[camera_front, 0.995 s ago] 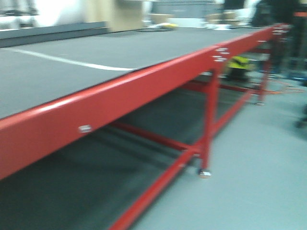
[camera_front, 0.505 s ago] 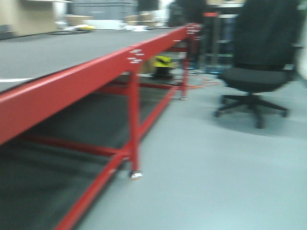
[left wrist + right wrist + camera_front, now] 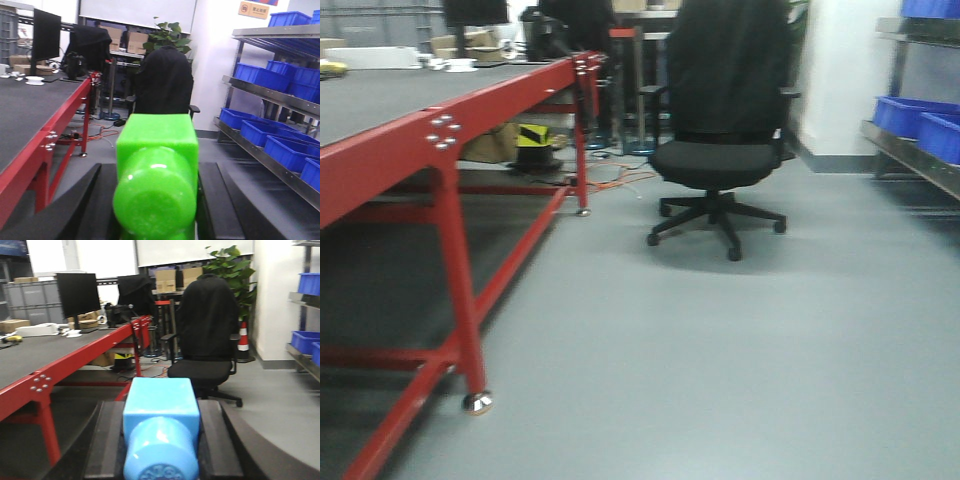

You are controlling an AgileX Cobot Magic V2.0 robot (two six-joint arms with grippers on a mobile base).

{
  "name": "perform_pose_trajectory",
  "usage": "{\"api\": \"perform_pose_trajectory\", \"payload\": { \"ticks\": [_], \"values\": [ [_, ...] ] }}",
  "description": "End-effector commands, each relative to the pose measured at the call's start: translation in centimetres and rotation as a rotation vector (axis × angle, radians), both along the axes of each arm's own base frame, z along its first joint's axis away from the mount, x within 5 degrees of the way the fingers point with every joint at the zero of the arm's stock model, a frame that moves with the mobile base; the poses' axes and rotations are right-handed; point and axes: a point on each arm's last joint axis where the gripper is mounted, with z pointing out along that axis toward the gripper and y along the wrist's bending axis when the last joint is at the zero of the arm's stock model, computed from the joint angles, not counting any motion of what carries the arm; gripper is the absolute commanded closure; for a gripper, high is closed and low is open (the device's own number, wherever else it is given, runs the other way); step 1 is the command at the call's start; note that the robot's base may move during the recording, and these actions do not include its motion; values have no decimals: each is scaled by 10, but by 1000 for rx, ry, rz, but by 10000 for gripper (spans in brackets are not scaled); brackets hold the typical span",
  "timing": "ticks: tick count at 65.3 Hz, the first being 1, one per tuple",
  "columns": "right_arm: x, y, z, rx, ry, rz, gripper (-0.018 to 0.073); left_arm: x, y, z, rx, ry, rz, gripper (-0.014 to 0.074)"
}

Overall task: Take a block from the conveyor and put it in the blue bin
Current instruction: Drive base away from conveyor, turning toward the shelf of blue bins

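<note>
Front view, conveyor on the left, office chair centre, blue bins far right, left wrist view, left gripper jaws gripping green block at lower centre, right wrist view, right gripper jaws gripping light blue block

The front-facing camera sits low and looks level across the floor. The conveyor runs away on its left, an office chair stands ahead, and blue bins sit at its right edge. The left wrist camera looks forward along the left hand, so close that the block between the fingers fills the foreground. Beyond the hand are the same chair, conveyor and bins. The right wrist camera looks likewise along the right hand, over a pale blue block, sharing chair and conveyor.
</note>
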Motion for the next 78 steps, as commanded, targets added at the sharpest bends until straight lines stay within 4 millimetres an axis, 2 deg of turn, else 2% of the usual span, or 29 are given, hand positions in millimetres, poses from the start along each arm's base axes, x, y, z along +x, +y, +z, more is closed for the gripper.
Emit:
{"api": "perform_pose_trajectory", "payload": {
  "ticks": [1,78],
  "values": [
    [-1,0,1,-4,-18,-4,720,-2,0,2,-3,-24,-1,707],
    [-1,0,1,-4,-18,-4,720,-2,0,2,-3,-24,-1,707]
  ]
}}
